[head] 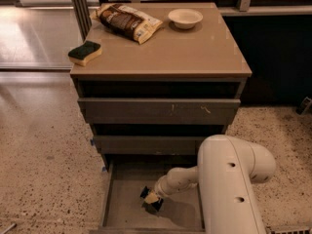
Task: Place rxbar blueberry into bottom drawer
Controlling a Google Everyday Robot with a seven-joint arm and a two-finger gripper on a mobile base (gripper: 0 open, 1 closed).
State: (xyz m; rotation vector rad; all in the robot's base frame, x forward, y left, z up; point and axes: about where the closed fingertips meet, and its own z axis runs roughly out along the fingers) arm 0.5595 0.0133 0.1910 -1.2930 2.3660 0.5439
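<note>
The placing step is in hand. The tool [152,199] is set low inside the pulled-out bottom drawer [126,212], close over the grey floor and somewhat left of the middle, at the end of the white arm [230,189], which is bent down from the right. Whether the tool is clenched or released cannot be told from this view. The rxbar blueberry [156,204] is judged to be the small dark patch at the tool's tip, just above or on the drawer floor; whether it is touching the floor cannot be told. No such bar is seen on the surface [195,52] of the cabinet, where only the brown-and-white snack bag [127,22], the white bowl [185,18] and the green-and-yellow sponge [85,52] are seen. The two upper drawers are only slightly drawn out.

If the bar is held, a release low over the drawer floor is called for next, so that the bar is laid flat. A straight lift is then needed, so that the drawer front above is cleared.
</note>
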